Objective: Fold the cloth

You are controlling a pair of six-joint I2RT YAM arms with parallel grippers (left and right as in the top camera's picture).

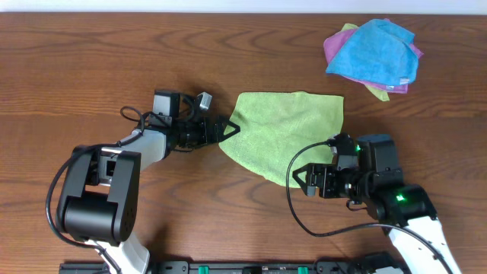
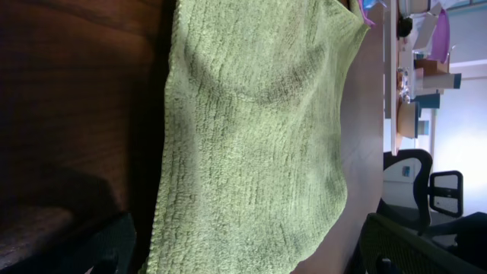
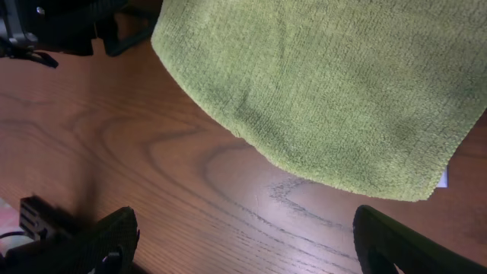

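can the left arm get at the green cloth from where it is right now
Probably yes. The left gripper sits open right at the left edge of the cloth, which lies on the table, and nothing stands between them.

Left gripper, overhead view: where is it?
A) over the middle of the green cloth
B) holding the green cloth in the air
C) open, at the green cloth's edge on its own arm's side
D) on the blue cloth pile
C: the left gripper stands open right at the edge of the cloth, which lies ungripped on the table.
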